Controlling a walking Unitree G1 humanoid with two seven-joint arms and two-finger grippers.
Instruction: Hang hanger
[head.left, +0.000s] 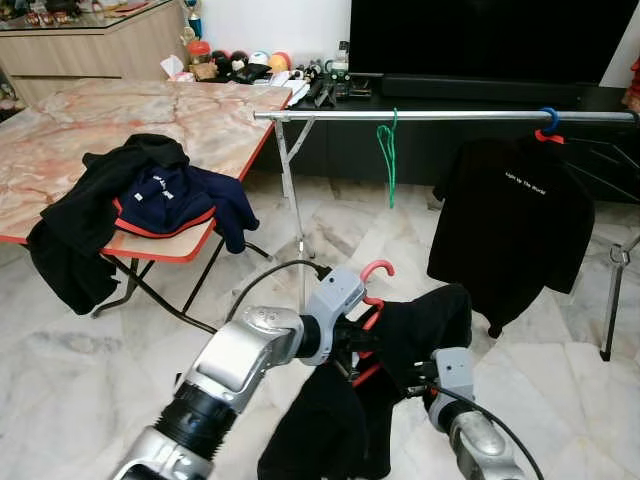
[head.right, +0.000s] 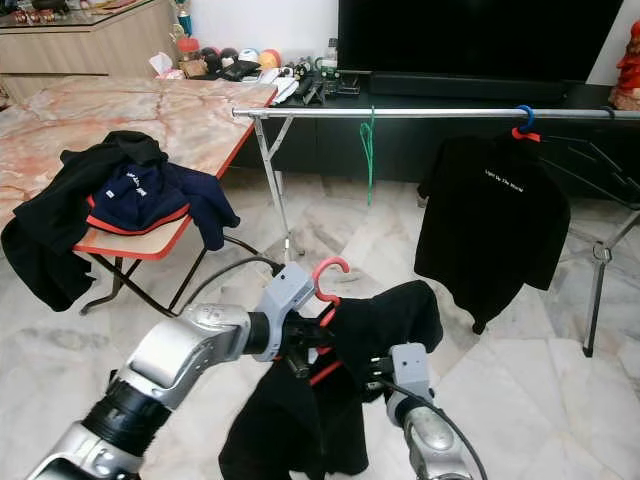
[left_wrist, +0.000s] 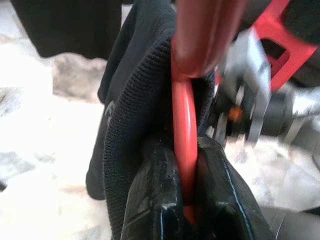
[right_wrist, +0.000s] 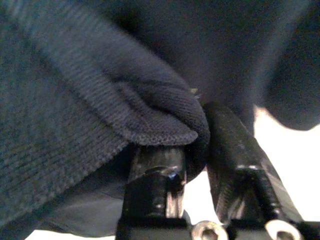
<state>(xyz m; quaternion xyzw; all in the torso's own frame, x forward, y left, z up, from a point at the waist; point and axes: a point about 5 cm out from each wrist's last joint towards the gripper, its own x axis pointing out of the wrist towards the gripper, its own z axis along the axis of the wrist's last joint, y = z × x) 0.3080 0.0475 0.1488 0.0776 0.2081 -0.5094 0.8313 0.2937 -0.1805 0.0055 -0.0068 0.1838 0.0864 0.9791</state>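
A marble-patterned folding surface (head.left: 120, 120) stands at the robot's left, with dark clothes (head.left: 140, 205) heaped on its near edge and spilling over the side. Ahead, a silver rail (head.left: 440, 116) runs level across the view; a black shirt (head.left: 510, 225) hangs from it on a blue-hooked hanger, and an empty green hanger (head.left: 387, 150) dangles further along toward the surface.

Low in front of the robot, the red hanger (head.right: 330, 275) carries a black garment (head.right: 340, 390) that droops toward the marble floor (head.left: 80, 360). Its hook points upward, well below the rail, and its long axis slants down to the robot's left.

The left gripper (left_wrist: 186, 200) has its jaws clenched on the hanger's red neck, as the left wrist view shows. The right gripper (right_wrist: 192, 165) has its jaws pinched on a fold of the black garment's knit fabric.
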